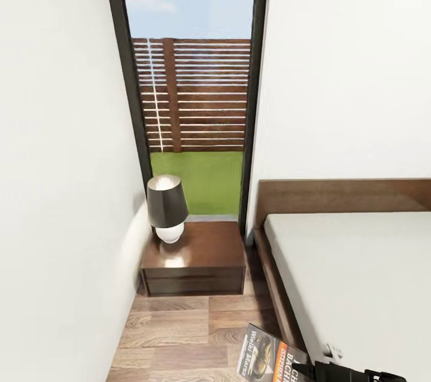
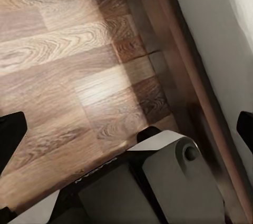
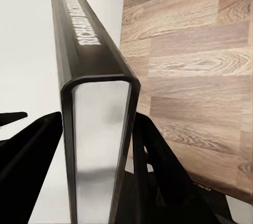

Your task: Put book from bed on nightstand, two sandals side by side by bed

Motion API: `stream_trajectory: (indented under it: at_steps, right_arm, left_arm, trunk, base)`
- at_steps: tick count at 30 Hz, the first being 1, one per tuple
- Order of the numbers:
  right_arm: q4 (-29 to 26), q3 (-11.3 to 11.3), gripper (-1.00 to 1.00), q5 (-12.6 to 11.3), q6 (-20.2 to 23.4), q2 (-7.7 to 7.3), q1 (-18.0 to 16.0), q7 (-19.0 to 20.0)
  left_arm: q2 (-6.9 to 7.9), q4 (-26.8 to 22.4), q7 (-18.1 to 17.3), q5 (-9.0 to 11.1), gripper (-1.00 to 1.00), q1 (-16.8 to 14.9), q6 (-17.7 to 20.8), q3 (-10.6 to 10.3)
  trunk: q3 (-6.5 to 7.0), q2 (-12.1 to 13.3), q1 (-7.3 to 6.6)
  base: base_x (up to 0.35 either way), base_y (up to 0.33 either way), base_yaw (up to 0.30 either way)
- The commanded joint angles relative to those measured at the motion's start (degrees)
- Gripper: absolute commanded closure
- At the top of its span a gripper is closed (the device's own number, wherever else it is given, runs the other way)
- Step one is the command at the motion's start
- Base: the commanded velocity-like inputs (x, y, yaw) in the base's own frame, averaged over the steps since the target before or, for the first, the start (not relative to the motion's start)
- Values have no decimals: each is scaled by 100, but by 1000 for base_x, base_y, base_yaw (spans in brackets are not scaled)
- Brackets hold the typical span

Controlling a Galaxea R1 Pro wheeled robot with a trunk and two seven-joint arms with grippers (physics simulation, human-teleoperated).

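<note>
Facing the bedroom's far wall, I see the bed (image 1: 359,274) at right and the nightstand (image 1: 194,257) left of it, bearing a lamp (image 1: 167,207). My right gripper (image 3: 97,145) clamps the book (image 1: 269,358) above the floor (image 1: 173,334). The left gripper (image 2: 126,129) stands open and empty.

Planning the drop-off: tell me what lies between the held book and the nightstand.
In the head view, only bare wood-plank floor separates the book from the nightstand. The lamp stands on the nightstand's left rear corner.
</note>
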Motion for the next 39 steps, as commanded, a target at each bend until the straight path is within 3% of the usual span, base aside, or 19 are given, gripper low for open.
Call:
stream_trajectory:
  at_steps: [1,39]
  right_arm:
    - [10,-76,100,20,57,-5,-9,15]
    - [18,-76,100,20,57,1,-9,15]
  left_arm:
    - [4,5,-1,19,-100,-6,-43,-47]
    - [4,5,-3,19,-100,-6,-43,-47]
  trunk:
    - [-13,-13,7]
    - [-13,-13,7]
  base:
    - [309,0,0]
    - [320,0,0]
